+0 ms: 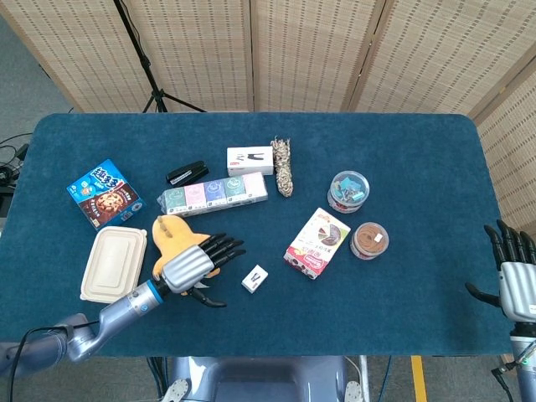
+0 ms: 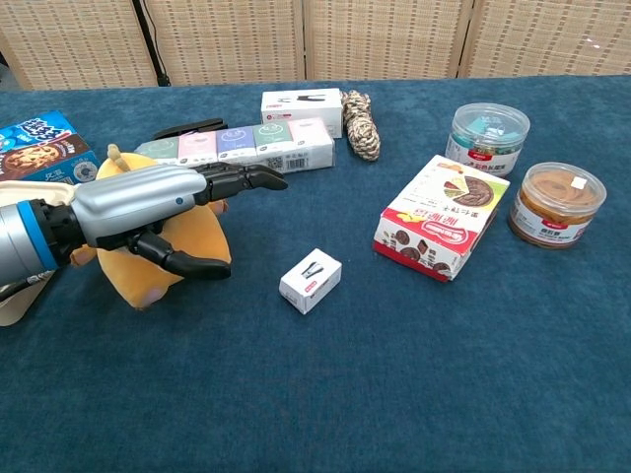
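Note:
My left hand point(image 1: 197, 264) point(image 2: 148, 202) lies over a yellow plush toy point(image 1: 170, 233) point(image 2: 143, 284), its fingers stretched out flat toward the right and its thumb spread below. It grips nothing. A small white box point(image 1: 255, 278) point(image 2: 311, 280) lies just right of its fingertips, apart from them. My right hand point(image 1: 512, 272) hangs open at the table's right edge, fingers up and holding nothing; only the head view shows it.
Left of the toy sit a beige lunch box point(image 1: 113, 264) and a blue cookie box point(image 1: 105, 193). Behind are a black stapler point(image 1: 187, 173), tissue packs point(image 1: 216, 193), a white box point(image 1: 249, 160) and a rope bundle point(image 1: 283, 167). To the right are a pie box point(image 1: 318, 243), a clear tub point(image 1: 348, 191) and a brown jar point(image 1: 369, 240).

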Motion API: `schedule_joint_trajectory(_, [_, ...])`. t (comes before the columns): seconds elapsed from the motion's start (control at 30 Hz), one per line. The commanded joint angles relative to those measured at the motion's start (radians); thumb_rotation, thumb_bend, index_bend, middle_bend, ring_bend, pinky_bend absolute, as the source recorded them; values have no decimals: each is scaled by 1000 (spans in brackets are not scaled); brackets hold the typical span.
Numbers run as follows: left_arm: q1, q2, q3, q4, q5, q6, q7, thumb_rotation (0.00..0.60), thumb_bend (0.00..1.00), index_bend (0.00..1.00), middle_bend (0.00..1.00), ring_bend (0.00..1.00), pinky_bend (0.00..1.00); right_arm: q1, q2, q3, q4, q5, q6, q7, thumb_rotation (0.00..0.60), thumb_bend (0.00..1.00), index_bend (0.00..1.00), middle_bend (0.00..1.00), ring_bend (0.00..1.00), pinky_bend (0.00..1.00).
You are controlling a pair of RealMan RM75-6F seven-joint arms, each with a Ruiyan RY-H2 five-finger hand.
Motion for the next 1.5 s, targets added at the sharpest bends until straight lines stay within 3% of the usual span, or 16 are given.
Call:
schedule_joint_trajectory(0.03, [-13,-18,-14,46,-31,-39,-18,66,0,0,0,0,0,2,-3,0,2,1,-4,-4,600,0,0,0,0,0])
schedule_joint_trajectory(0.43, [-35,-57,-46,210,-95,-103,-64,65,0,0,0,0,0,7,-11,1,6,9,-15,-17,600,0,0,0,0,0])
schedule_joint_trajectory(0.63, [-17,-71,-42,261,-81,-19,-150,63,0,0,0,0,0,6,-11,1,5,10,-13,-19,600,0,0,0,0,0])
schedule_joint_trajectory(0.93, [8,8,22,98,28,154,-169,62,0,0,0,0,0,5,-9,0,1,5,-9,-16,600,0,0,0,0,0])
schedule_joint_trajectory(1.2, [4,17,55,-9,51,112,-98,63,0,0,0,0,0,3,-3,1,0,5,-4,-7,600,0,0,0,0,0])
schedule_joint_trajectory(1.5, [6,-53,31,74,0,39,-60,63,0,0,0,0,0,2,1,5,2,10,-5,0,600,0,0,0,0,0])
